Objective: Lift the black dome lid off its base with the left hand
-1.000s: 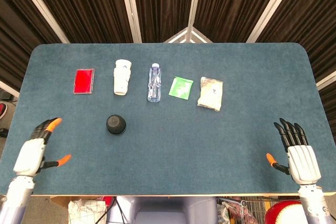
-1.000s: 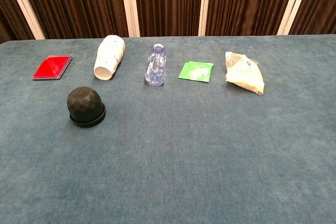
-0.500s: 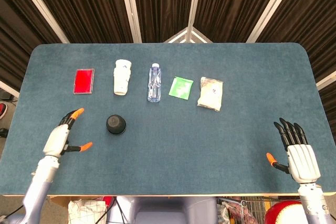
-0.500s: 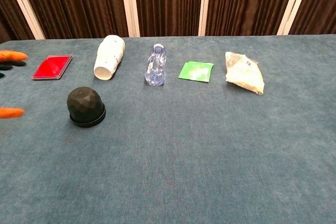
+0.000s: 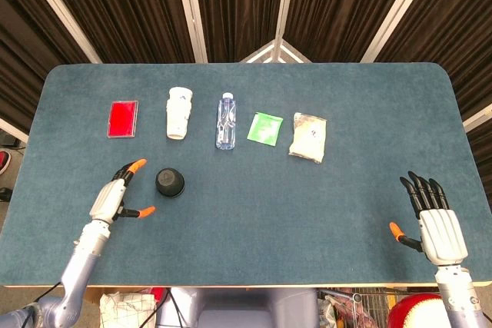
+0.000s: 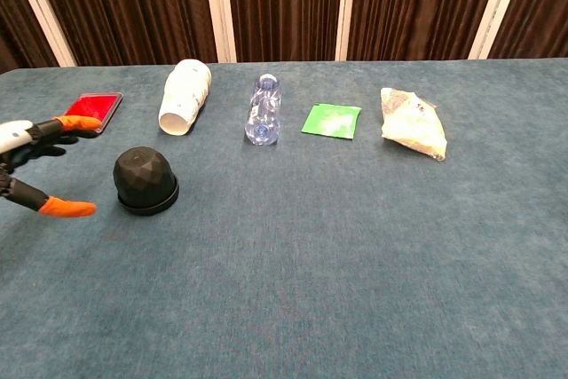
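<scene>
The black dome lid (image 5: 170,181) is sitting on its base (image 6: 147,204) on the left half of the tabletop (image 5: 254,220), nearer the front than the row of stuff behind it, and nothing's touching it yet. Going left to right: the left robot hand (image 5: 115,197) is just beside the dome, spread wide with thumb and fingers apart, holding nothing. I'd say it should come in from the left side, close around the faceted sides above the rim, and lift straight up so the base doesn't drag along. Container-wise, the white cup (image 5: 178,112) lies on its side, and I can't tell if anything's in it; the clear bottle (image 5: 224,120) is lying down too and looks empty. Far right, the right robot hand (image 5: 430,217) rests fingers spread, holding nothing.
</scene>
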You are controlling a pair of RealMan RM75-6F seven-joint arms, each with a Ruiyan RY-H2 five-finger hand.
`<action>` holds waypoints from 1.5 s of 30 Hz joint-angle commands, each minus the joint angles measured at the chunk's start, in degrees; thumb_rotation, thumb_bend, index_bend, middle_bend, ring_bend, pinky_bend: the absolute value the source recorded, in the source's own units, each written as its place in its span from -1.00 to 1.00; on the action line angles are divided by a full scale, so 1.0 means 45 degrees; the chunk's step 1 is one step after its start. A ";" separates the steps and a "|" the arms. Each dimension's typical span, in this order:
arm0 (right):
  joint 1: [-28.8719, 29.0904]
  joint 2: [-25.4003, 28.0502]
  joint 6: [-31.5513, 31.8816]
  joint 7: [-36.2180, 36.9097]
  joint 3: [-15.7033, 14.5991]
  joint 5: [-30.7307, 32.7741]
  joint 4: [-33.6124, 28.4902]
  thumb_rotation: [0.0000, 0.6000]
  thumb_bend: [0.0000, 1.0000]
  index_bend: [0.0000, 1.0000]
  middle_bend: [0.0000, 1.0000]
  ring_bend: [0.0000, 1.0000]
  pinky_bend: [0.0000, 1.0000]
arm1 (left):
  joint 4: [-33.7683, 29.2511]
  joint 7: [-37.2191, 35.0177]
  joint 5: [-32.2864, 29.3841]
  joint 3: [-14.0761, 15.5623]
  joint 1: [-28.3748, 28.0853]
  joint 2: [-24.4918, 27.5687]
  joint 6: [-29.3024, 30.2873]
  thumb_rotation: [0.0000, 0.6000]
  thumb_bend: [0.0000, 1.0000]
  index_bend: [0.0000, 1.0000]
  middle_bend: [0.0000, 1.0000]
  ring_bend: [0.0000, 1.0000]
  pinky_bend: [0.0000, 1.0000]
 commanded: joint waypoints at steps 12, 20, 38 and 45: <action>-0.0021 -0.0045 0.0035 -0.0092 -0.0026 -0.0015 -0.0011 1.00 -0.42 -0.86 -0.95 -0.86 -0.98 | 0.0295 0.1649 -0.1176 -0.0323 -0.0637 -0.0859 -0.0377 1.00 -0.63 -0.81 -0.81 -1.00 -1.00; -0.0003 -0.0076 -0.0027 -0.0082 -0.0005 0.0062 0.0020 1.00 -0.42 -0.86 -0.95 -0.86 -0.98 | 0.0669 0.2399 -0.1791 -0.0433 -0.0907 -0.1329 -0.0501 1.00 -0.63 -0.82 -0.79 -1.00 -1.00; 0.0001 -0.0074 -0.0068 0.0032 -0.0009 0.0111 0.0104 1.00 -0.42 -0.86 -0.95 -0.86 -0.98 | 0.2016 0.2471 -0.1759 -0.0380 -0.1355 -0.2522 -0.0656 1.00 -0.60 -0.82 -0.75 -1.00 -1.00; 0.0015 -0.0096 -0.0095 0.0037 -0.0018 0.0104 0.0135 1.00 -0.42 -0.86 -0.95 -0.86 -0.98 | 0.2099 0.2623 -0.1877 -0.0455 -0.1419 -0.2671 -0.0635 1.00 -0.44 -0.82 -0.70 -1.00 -1.00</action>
